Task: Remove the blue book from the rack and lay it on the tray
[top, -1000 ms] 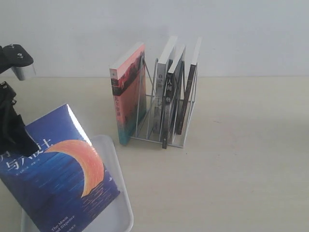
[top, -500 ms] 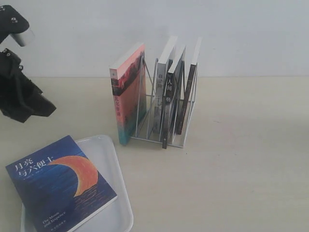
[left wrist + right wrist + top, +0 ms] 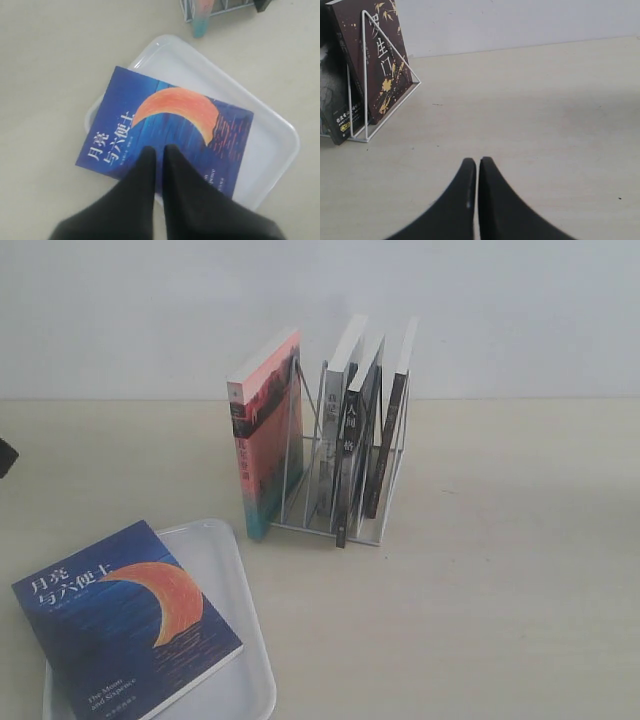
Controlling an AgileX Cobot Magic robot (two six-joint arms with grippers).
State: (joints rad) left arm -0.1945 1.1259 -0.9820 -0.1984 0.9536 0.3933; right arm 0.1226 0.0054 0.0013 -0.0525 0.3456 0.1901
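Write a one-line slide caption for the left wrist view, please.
Blue book lying face up on the white tray, one corner overhanging its rim, left gripper shut and empty above it.

Thick pink-and-teal book [image 3: 265, 430] upright beside slimmer dark-spined books [image 3: 347, 445] on pale tabletop [image 3: 500, 570], white wall [image 3: 500, 310] behind.

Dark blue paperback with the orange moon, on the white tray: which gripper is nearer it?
Left. The left gripper hovers directly above the dark blue paperback; the right gripper is over bare table beside the white wire rack, away from it.
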